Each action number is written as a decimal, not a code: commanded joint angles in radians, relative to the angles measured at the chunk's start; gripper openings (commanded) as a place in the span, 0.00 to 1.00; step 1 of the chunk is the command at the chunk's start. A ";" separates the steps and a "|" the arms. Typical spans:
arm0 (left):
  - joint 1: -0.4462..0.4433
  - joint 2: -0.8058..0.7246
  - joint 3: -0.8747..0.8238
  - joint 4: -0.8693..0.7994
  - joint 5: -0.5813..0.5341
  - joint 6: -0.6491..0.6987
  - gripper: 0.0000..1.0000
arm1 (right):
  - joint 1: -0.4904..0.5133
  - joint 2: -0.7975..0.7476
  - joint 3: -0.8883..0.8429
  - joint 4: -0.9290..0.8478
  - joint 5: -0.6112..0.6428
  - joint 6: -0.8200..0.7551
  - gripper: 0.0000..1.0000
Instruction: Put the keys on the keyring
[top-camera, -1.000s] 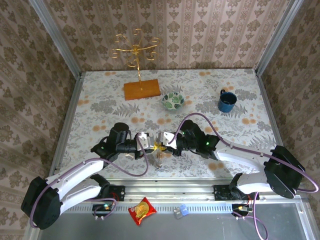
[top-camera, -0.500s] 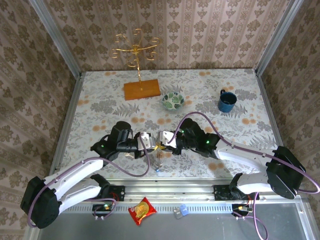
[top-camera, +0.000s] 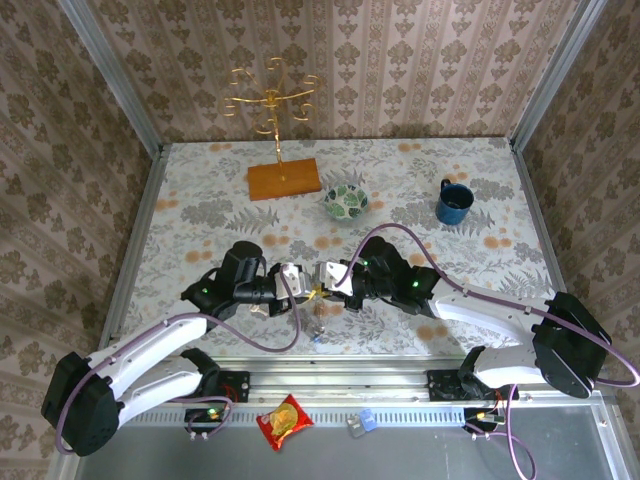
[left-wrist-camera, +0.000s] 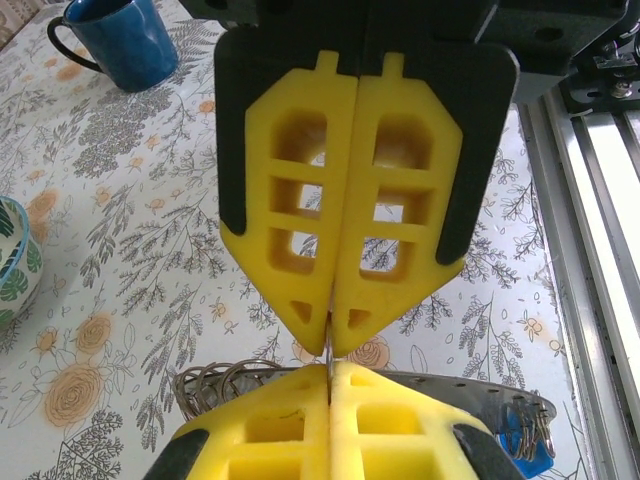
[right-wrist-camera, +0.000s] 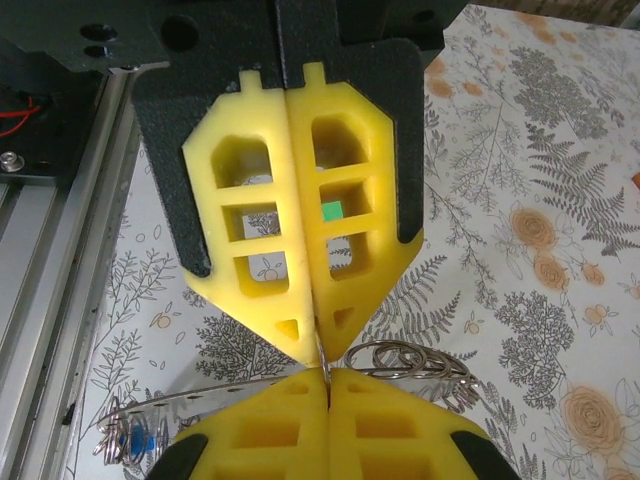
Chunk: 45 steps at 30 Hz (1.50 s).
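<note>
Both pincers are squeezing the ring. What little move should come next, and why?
Probably the right pincer should ease slightly away from the left pincer, both kept shut. They meet tip to tip on the same thin edge of the keyring, so a small pull might part its coils. The blue key lies by the ring's end.

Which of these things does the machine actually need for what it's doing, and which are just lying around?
Belongs to the job:
the keyring, pinched by the left pincer and the right pincer
the blue-headed key at the ring's end

Just lying about:
the blue mug
the patterned bowl
the gold stand on its wooden base
the red snack packet
</note>
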 joint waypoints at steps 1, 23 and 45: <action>-0.006 0.001 0.023 0.025 0.022 -0.014 0.06 | 0.006 0.014 0.031 0.002 -0.009 0.002 0.00; 0.008 -0.013 -0.092 0.234 0.021 -0.085 0.13 | -0.009 0.017 0.016 0.052 -0.071 0.047 0.00; 0.015 -0.286 -0.025 -0.023 -0.367 -0.139 0.00 | -0.085 -0.218 -0.179 0.157 0.145 0.403 0.40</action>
